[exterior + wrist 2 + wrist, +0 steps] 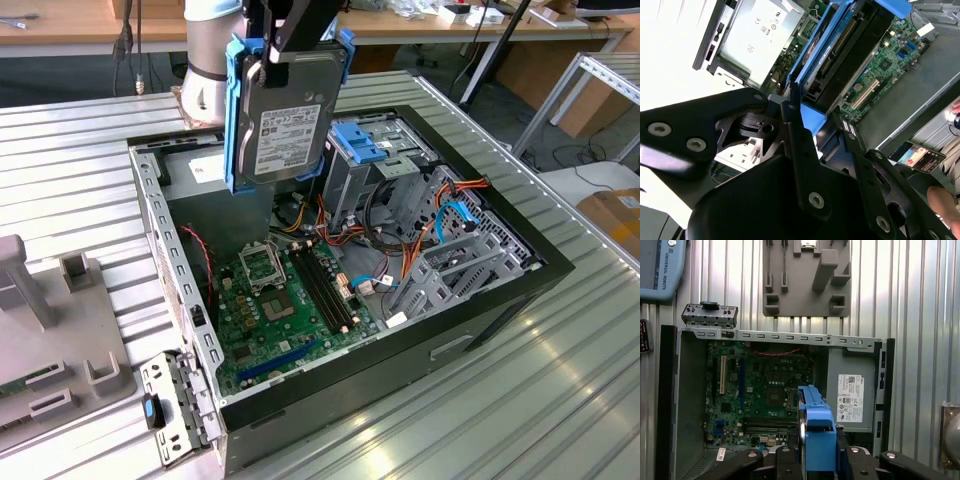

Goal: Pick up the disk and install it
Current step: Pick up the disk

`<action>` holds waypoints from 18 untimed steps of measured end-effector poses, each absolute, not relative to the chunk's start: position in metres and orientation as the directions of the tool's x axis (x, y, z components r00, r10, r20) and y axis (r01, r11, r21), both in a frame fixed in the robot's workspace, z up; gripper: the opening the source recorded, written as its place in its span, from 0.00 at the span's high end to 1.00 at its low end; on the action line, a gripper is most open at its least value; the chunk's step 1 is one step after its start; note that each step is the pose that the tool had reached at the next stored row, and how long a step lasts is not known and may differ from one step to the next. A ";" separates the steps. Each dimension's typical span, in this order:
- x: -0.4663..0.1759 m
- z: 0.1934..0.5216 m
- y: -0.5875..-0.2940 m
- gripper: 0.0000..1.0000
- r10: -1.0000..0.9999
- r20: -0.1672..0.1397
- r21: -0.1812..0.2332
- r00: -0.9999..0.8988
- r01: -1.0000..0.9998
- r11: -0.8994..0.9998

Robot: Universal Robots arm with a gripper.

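Black end effector clamps the disk by its blue carrier, holding it upright at the exterior view's upper centre, above the open computer case, probably to clear the drive cage.

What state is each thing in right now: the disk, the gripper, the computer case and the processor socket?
disk: held in the air above the case, standing on edge, in its blue carrier.
gripper: shut on the disk.
computer case: lying on its side, cover off, inside exposed.
processor socket: bare, no cooler on it.
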State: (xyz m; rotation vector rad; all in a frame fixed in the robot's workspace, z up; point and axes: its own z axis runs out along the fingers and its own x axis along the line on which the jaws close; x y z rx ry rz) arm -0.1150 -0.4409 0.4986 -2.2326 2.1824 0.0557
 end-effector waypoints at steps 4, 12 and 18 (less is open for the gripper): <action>-0.115 0.499 -0.445 0.64 -0.999 -0.039 0.011 0.023 -1.000 -0.023; -0.115 0.499 -0.460 0.64 -0.999 -0.039 0.011 0.022 -1.000 -0.023; -0.110 0.499 -0.460 0.64 -0.999 -0.039 0.011 0.023 -1.000 -0.023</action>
